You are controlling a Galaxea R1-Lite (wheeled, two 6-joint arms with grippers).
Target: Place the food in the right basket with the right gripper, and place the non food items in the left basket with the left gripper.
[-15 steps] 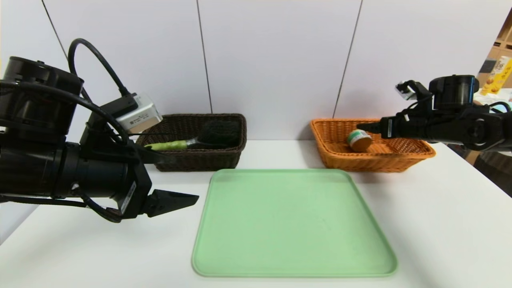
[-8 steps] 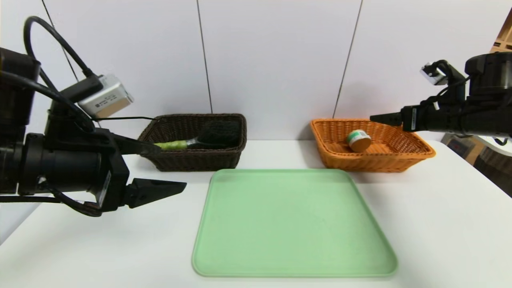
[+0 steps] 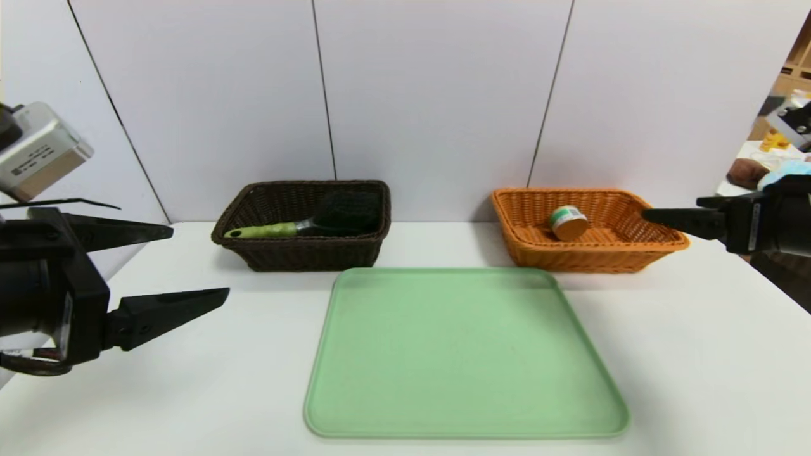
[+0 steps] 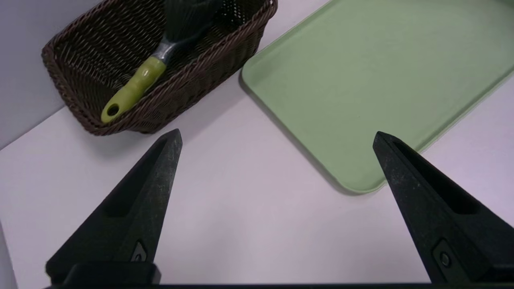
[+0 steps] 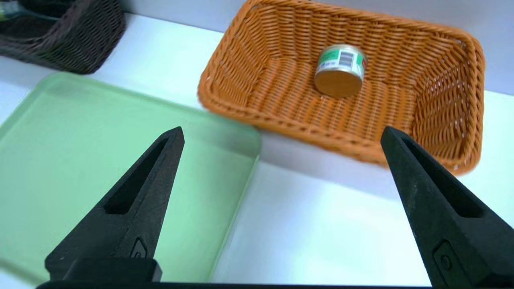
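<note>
The food, a small tin can [image 3: 568, 223] with a green-and-white label, lies on its side inside the orange right basket [image 3: 633, 253]; the right wrist view shows this can [image 5: 340, 70] on the basket floor [image 5: 441, 108]. A brush with a green handle [image 3: 298, 227] rests in the dark brown left basket [image 3: 304, 258], and the left wrist view shows the brush [image 4: 136, 86] in that basket [image 4: 80, 116] too. My left gripper [image 3: 200, 261] hangs open and empty over the table's left side [image 4: 277, 133]. My right gripper [image 3: 652, 215] stands open and empty just right of the orange basket [image 5: 282, 129].
A pale green tray [image 3: 466, 354] lies bare at the centre of the white table, in front of both baskets. The wall stands right behind the baskets. Clutter shows beyond the table's right edge [image 3: 776, 158].
Both arms have drawn back toward the sides. The right gripper left the space over the orange basket and rose higher; the left gripper slid left, away from the dark basket.
</note>
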